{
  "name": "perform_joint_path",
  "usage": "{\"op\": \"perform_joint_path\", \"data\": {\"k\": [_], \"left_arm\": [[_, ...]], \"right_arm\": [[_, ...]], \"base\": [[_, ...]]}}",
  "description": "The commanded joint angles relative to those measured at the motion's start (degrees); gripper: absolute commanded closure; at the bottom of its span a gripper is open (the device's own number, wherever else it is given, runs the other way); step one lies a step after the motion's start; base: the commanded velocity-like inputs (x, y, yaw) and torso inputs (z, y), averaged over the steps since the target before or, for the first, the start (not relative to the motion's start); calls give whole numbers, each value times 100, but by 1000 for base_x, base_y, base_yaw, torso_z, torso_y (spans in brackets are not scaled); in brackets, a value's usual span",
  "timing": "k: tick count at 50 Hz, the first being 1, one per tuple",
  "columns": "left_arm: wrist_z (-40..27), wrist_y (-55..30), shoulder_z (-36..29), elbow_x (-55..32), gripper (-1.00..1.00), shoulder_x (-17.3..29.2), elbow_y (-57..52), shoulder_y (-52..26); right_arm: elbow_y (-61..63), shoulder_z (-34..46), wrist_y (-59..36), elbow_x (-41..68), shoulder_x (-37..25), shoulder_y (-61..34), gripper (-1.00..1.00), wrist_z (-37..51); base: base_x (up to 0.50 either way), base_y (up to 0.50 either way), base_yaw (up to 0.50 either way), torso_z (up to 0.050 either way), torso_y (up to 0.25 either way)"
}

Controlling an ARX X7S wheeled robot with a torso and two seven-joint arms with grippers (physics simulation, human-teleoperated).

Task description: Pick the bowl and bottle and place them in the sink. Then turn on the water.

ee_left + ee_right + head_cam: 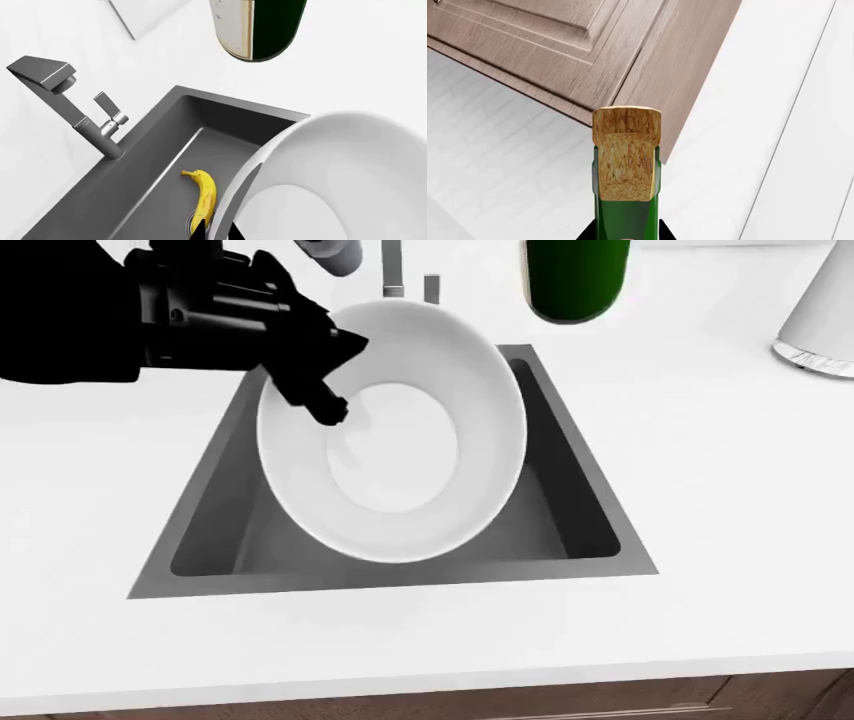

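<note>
My left gripper [327, 405] is shut on the rim of the white bowl [400, 440], holding it tilted on edge over the dark grey sink [200, 530]. In the left wrist view its fingertips [200, 231] straddle the rim of the bowl [347, 175]. The green bottle [577, 280] hangs above the counter behind the sink's far right corner. In the right wrist view my right gripper [625, 237] is shut on the neck of the bottle [625, 215], below the tan cork [626, 150]. No water is in view at the faucet [67, 105].
A yellow banana [205, 195] lies on the sink floor by the drain. The faucet's side lever [107, 102] stands behind the basin. A tall white cylinder [821, 310] stands on the counter at far right. A wooden wall cabinet [560, 45] hangs overhead.
</note>
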State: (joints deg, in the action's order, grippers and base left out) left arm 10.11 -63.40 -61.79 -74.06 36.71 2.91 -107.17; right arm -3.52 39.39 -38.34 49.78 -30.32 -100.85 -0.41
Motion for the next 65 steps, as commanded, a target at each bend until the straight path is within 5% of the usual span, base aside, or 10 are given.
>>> {"op": "perform_joint_path", "data": {"k": [1,65], "left_arm": [[-41,50,-25,101,100,82,83,99],[-356,331,97,164,100,114,207,327]], "right_arm": [[10,-80,78,-165,20,-44,100,-19],[137,-160,143,-42,65,-61,100,-116]], "base": [[0,0,0,10,0],[7,115,0,0,1]]}}
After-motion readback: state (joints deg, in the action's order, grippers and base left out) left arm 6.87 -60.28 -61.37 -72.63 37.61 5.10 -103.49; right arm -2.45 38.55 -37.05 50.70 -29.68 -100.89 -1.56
